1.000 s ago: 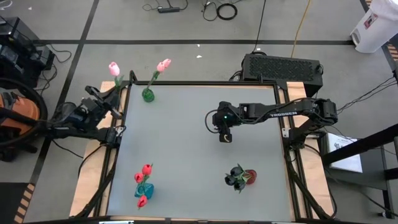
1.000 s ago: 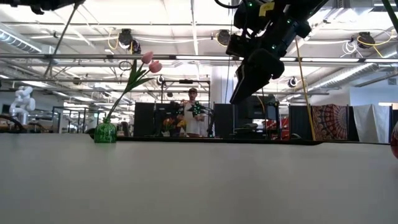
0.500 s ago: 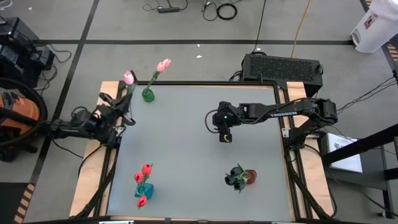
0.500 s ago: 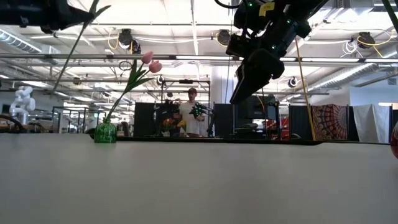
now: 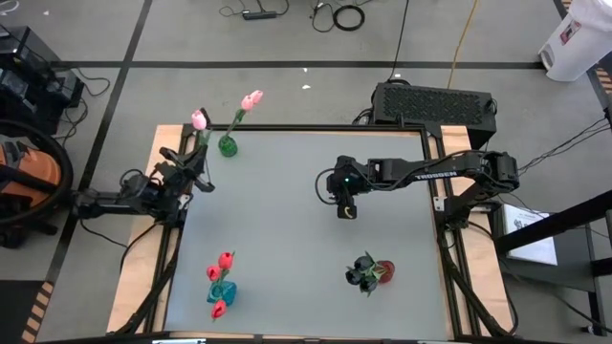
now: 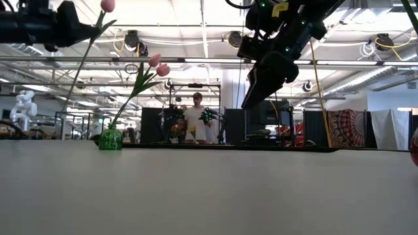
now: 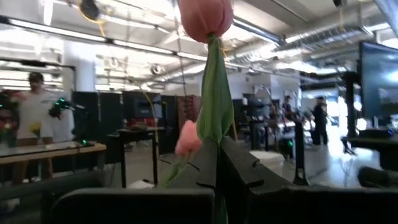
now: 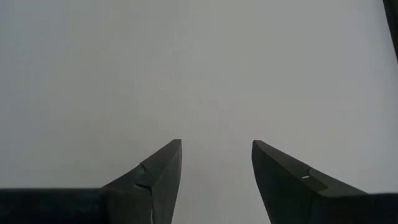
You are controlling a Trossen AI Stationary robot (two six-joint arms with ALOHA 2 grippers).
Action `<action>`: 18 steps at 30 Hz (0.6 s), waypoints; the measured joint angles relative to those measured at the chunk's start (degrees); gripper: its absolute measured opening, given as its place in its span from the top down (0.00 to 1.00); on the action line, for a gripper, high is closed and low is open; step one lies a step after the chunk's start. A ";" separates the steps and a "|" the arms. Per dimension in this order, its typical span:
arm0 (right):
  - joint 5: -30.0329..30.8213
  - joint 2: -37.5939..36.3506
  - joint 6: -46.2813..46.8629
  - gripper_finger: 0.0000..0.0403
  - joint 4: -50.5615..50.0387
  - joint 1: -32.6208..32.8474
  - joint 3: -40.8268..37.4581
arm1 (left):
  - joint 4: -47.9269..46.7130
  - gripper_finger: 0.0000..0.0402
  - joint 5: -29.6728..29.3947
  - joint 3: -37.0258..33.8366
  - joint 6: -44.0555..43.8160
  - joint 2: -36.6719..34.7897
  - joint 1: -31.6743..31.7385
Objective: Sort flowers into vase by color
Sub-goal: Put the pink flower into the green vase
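Note:
My left gripper (image 5: 194, 168) hovers over the table's far left edge, shut on a pink tulip (image 5: 199, 119) whose head also shows in the low view (image 6: 108, 5). Just right of it a green vase (image 5: 228, 146) stands on the table with two pink tulips (image 5: 251, 99) in it. A blue vase (image 5: 223, 290) at the near left holds red tulips. A red vase (image 5: 384, 270) at the near right holds black tulips (image 5: 362, 274). My right gripper (image 5: 346, 210) hangs open above the table's middle and touches nothing. My left gripper pinches the pink tulip's green stem (image 7: 215, 158) between its two fingers, not far below the head. The fingers (image 6: 73, 27) come in level from the table's left, across the stem. The tulip is lifted clear and leans, head up, its lower stem (image 6: 70, 88) hanging below.
The grey tabletop (image 5: 287, 239) lies bare between the three vases. Wooden boards and a frame (image 5: 163, 248) run along its sides. A black box (image 5: 435, 100) sits beyond the far right corner. In the low view people (image 6: 196, 124) stand in the room behind the table.
My left gripper has carried the pink tulip from beyond the far left corner toward the table's right, closer to the green vase, still shut on the stem. The tulip's stem and then its head have come into the low view. My right arm has kept still.

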 joint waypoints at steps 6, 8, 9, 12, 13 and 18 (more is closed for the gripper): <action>0.00 0.00 0.00 0.54 -0.01 0.01 0.00 | 6.22 0.98 4.24 -2.65 2.08 -0.03 3.94; 0.00 0.00 0.00 0.54 -0.01 0.00 0.00 | 6.79 0.98 5.13 -2.65 2.08 -0.04 5.57; 0.00 0.00 0.01 0.54 -0.01 -0.02 0.00 | 7.31 0.98 5.52 -2.67 2.08 -0.04 6.38; 0.00 0.00 0.00 0.54 0.00 -0.01 0.00 | 9.91 0.98 5.57 -2.69 1.67 -0.02 9.16; 0.00 0.00 0.00 0.54 -0.02 -0.02 0.00 | 10.24 0.98 5.59 -2.69 1.67 -0.02 10.11; 0.00 0.00 0.00 0.54 -0.01 0.00 0.00 | 10.89 0.98 9.82 -2.70 1.66 0.00 15.78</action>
